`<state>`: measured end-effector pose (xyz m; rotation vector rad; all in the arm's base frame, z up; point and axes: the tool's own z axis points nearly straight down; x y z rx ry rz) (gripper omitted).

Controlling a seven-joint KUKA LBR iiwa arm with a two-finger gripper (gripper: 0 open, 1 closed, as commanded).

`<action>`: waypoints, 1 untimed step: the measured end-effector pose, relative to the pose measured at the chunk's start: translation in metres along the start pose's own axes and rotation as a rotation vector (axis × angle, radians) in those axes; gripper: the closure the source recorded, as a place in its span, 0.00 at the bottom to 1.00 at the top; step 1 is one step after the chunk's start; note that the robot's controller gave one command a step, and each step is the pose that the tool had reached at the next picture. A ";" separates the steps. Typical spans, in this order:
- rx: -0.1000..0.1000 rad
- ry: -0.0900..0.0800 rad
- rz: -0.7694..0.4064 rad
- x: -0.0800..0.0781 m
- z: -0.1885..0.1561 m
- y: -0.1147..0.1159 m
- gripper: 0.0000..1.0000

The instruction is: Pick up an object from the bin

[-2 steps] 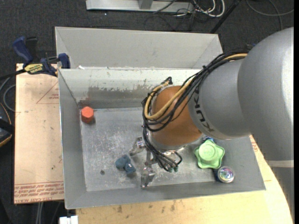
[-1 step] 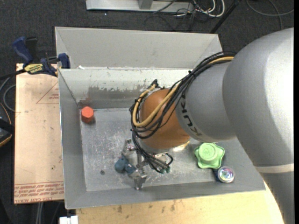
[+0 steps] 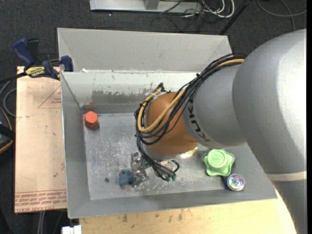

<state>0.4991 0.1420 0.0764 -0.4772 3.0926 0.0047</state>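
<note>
My gripper (image 3: pixel 140 171) hangs low over the front middle of the bin floor, under the orange wrist cover. A small blue-grey lump (image 3: pixel 126 178) lies right at its left side, touching or nearly touching the fingertips. Whether that lump sits between the fingers is hidden by the metal parts. A green lobed knob (image 3: pixel 218 162) lies to the right of the gripper, near the bin's front right.
A small orange-red cylinder (image 3: pixel 91 119) stands at the back left of the bin floor. A small shiny round cap (image 3: pixel 236 182) lies at the front right corner, just beyond the green knob. The arm covers the bin's right side.
</note>
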 end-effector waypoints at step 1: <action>0.001 0.001 0.032 -0.017 -0.164 0.001 1.00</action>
